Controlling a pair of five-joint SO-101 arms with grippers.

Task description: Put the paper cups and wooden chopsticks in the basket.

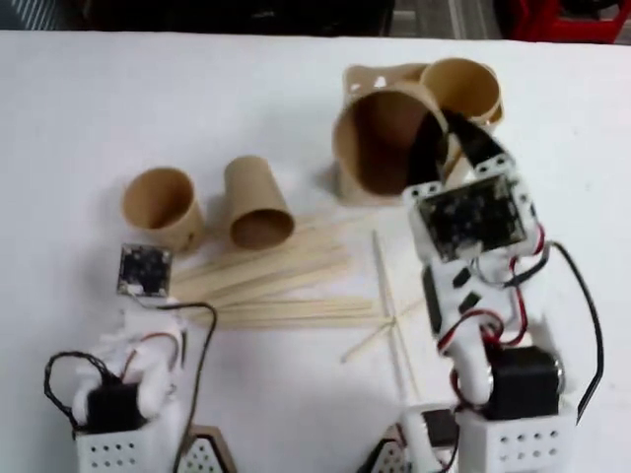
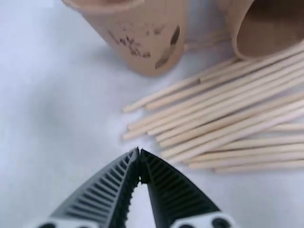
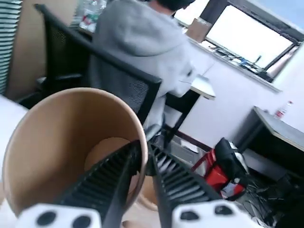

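High view: right gripper (image 3: pixel 144 148) jaws clamp the rim of a brown paper cup (image 1: pixel 380 138), tilted at the tan basket (image 1: pixel 361 81). Left gripper (image 2: pixel 139 153) jaws are closed and empty, just beside the pale wooden chopsticks (image 1: pixel 276 286). Two more brown paper cups (image 1: pixel 158 202) sit near them on the white table (image 1: pixel 246 99).

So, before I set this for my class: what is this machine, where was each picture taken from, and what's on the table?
These are two robot arms at a white table. One picture looks down from above; the other two come from cameras on the arms' wrists. On the table are a standing paper cup, a paper cup on its side and a heap of wooden chopsticks. The left gripper is shut and empty, near the chopsticks. The right gripper pinches the rim of a third paper cup by the basket.
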